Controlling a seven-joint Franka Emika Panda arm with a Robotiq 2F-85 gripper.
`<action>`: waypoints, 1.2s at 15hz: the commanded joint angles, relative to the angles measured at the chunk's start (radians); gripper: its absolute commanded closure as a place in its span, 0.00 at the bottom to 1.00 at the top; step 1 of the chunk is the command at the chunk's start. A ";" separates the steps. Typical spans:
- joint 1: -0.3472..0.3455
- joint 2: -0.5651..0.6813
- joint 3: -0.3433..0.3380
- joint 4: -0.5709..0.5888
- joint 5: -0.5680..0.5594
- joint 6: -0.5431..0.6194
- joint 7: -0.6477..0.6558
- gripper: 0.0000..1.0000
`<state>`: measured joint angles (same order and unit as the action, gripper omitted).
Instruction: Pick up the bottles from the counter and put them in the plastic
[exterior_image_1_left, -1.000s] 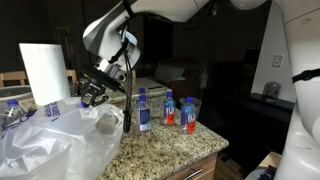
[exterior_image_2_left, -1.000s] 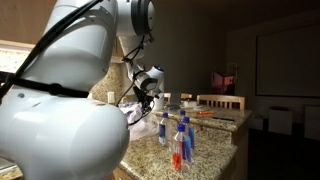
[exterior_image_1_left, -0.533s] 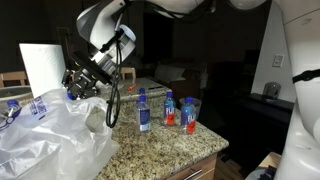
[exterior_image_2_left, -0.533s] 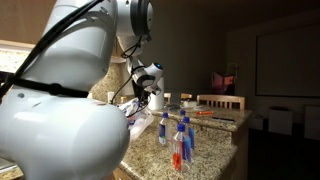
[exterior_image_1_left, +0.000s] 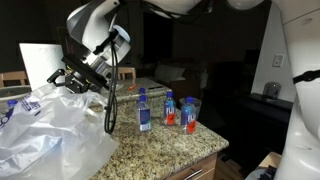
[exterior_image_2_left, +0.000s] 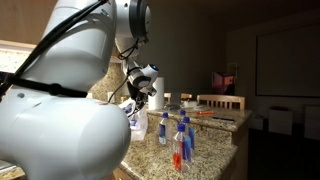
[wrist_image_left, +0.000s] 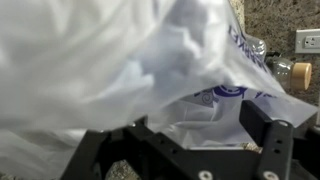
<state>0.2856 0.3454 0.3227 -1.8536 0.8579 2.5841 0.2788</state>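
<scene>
Thin, crinkled plastic bag across the lower left of the frame: translucent, milky, catching soft glints. The table shows polished speckled granite, tan-brown, over a wooden cabinet. At centre the bottles are clear, shiny plastic with printed labels. Upper left, the paper towel roll looks matt white. The tool is matt black, and the robot arm has a smooth, glossy white shell.

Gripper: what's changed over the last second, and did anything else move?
The gripper shifted slightly up and toward the paper towel roll, over the plastic bag. Its fingers now stand apart with nothing between them; a release itself isn't clearly visible. The bottles on the counter and the roll stayed put.
</scene>
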 joint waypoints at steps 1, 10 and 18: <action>-0.008 -0.097 -0.052 -0.058 -0.077 -0.014 -0.014 0.00; -0.054 -0.363 -0.168 -0.260 -0.575 -0.037 0.018 0.00; -0.143 -0.634 -0.160 -0.471 -0.952 -0.328 0.023 0.00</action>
<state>0.1710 -0.1832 0.1368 -2.2452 -0.0173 2.3429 0.2892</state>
